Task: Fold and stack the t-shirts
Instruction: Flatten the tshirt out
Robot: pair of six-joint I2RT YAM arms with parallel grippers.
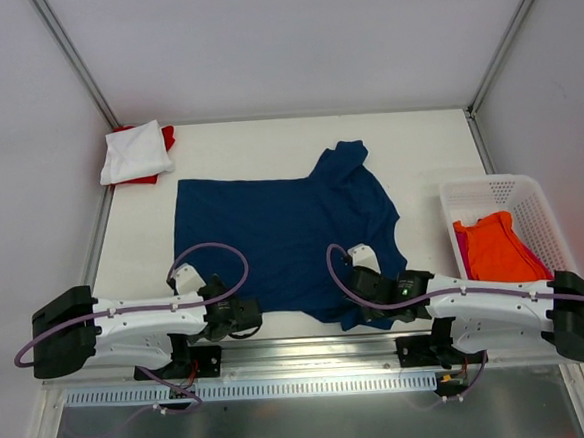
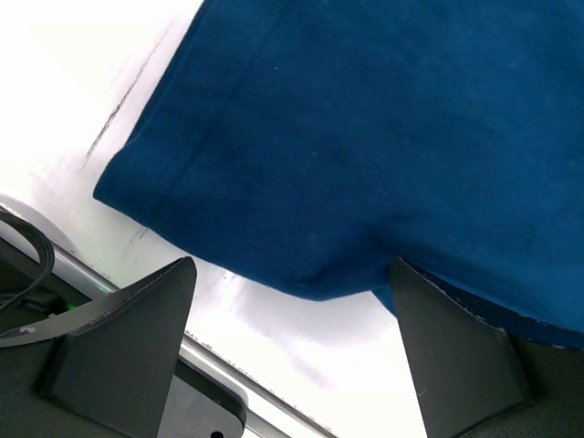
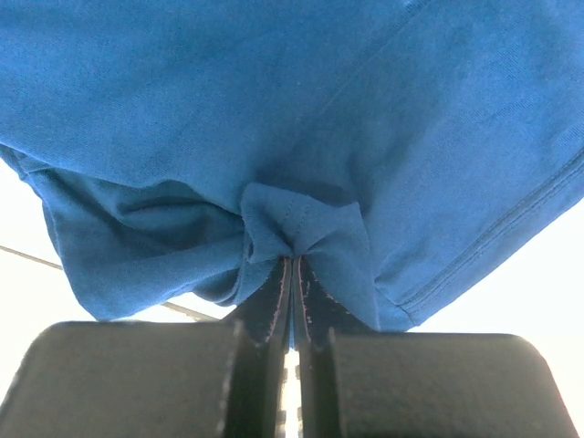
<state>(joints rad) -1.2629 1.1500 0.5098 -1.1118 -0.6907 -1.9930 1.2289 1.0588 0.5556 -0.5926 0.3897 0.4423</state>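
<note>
Two grippers at the near side edge of the navy t-shirt [image 1: 273, 235], spread flat across the middle of the table [image 1: 417, 140]. Pinches a bunched bit of cloth by the near sleeve in the right gripper [image 3: 292, 265], jaws fully closed on the cloth. Straddles the near-left corner with the left gripper [image 2: 287, 278], fingers wide apart, nothing clamped. Looks like the grasp ahead of the first fold. Calls next for bringing the left jaws onto the side edge and closing, then lifting the near side together toward the far side. Elsewhere: white tee [image 1: 132, 153] on a red tee [image 1: 167, 137] at the far-left corner; orange tee [image 1: 494, 247] and magenta tee [image 1: 464, 265] in the basket [image 1: 490, 182] at right.
</note>
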